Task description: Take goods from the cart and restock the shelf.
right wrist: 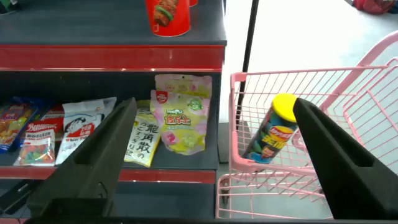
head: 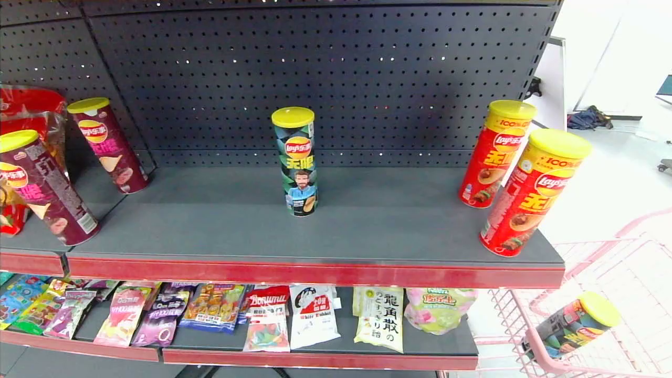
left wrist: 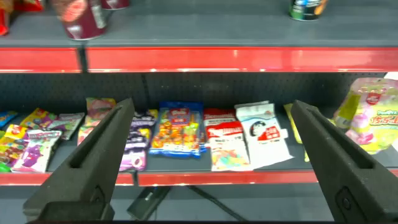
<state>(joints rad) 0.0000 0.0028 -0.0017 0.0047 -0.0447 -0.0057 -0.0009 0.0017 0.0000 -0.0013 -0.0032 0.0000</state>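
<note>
My jaws, both pairs, stand open; I judge the chip can (head: 572,325), at 4 o'clock in the cart (head: 548,362), light, crushable, slick: clamp mid-body.

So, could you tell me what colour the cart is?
The cart is pink; right wrist view shows it best.

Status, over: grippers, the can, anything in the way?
Left gripper and right gripper open, empty. Can lying in cart, not yet picked. Shelf has room. Nothing in the way.
</note>
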